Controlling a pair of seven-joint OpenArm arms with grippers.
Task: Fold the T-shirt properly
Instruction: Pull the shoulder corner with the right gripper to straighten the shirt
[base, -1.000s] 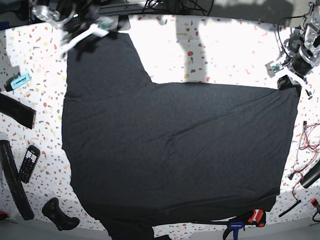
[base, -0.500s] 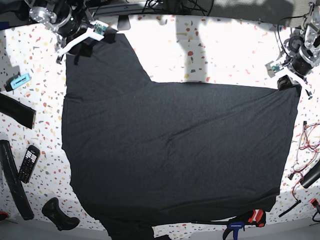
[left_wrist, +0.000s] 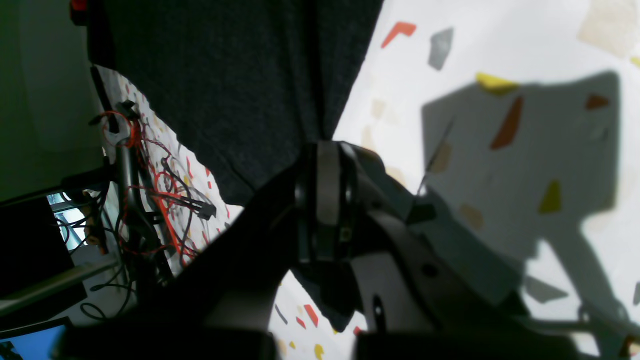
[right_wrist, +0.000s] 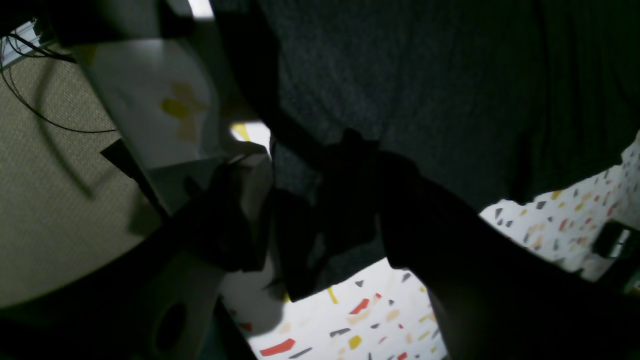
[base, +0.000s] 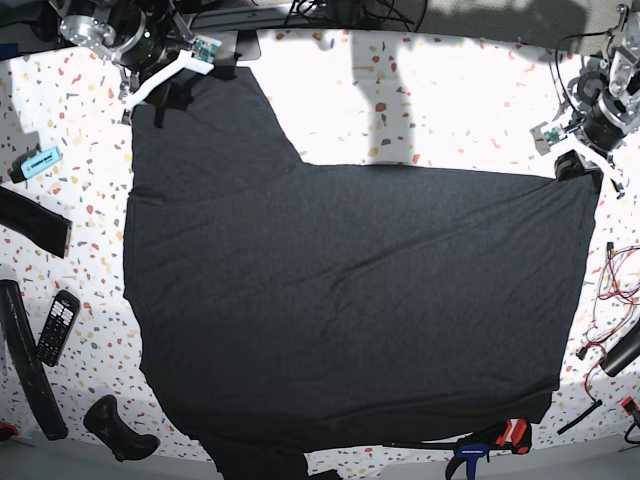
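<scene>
I have the T-shirt (base: 340, 300) spread flat over most of the speckled table (base: 450, 100), plain dark side up, no print showing. In the base view its long axis runs roughly from 9 to 3 o'clock, with one sleeve reaching up toward 11.

My left gripper (base: 583, 165) sits at the 2 o'clock corner of the cloth. Its wrist view shows the jaws fully closed with the fabric edge (left_wrist: 325, 125) running straight into them, so I judge it has that corner pinched. From there the shirt lies toward 8 o'clock.

My right gripper (base: 172, 78) is at the tip of the sleeve, around 11 o'clock. Its jaws stand fairly wide. In its wrist view dark cloth hangs around the fingers (right_wrist: 350, 200), but the picture is too dim for me to say whether they have hold of it.

Each arm is nearest its own corner, so I judge the coming fold will carry both far corners toward 6 o'clock, across the short axis.
</scene>
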